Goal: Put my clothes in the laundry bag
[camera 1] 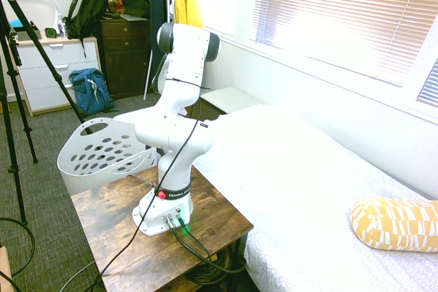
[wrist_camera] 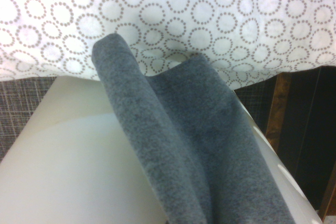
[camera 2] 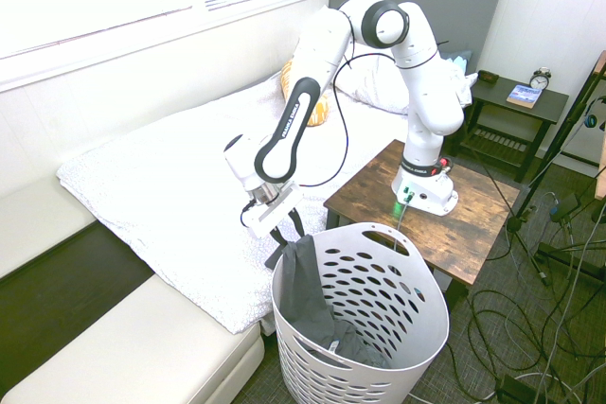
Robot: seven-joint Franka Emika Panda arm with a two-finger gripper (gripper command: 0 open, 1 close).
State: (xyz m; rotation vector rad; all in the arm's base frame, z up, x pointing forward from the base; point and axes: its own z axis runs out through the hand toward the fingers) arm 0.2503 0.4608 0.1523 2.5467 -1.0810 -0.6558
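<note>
**Second exterior view: charcoal garment draped over basket rim**

Item 1, the clothes (camera 2: 305, 281): one dark charcoal-grey soft garment. It hangs over the rim of the laundry basket on the side nearest the bed, and most of the fabric falls inside against the wall. Its long axis runs from the rim steeply down toward the basket floor, where the lower end bunches up. The upper end forms a folded peak just above the rim. The wrist view shows the same fabric (wrist_camera: 194, 145) as a thick fold lying across the smooth white rim, with the dotted-ring bedspread (wrist_camera: 210, 19) beyond it.

Item 2, the laundry basket (camera 2: 417, 328): white plastic, oval holes in its walls, cut-out handle at the rim. It stands upright on the carpet beside the bed, in front of the wooden side table (camera 2: 473, 224). The garment is the only content visible. In the first exterior view the basket (camera 1: 102, 155) shows behind the arm; the garment is hidden there.

Item 3, the gripper (camera 2: 284, 236): it points steeply down just above the garment's peak at the basket rim. Its dark fingers stand partly apart astride the fold; whether they press the cloth cannot be told.

Item 4, the yellow pillow (camera 1: 397, 223): it lies on the bed, well apart from the basket.
</note>
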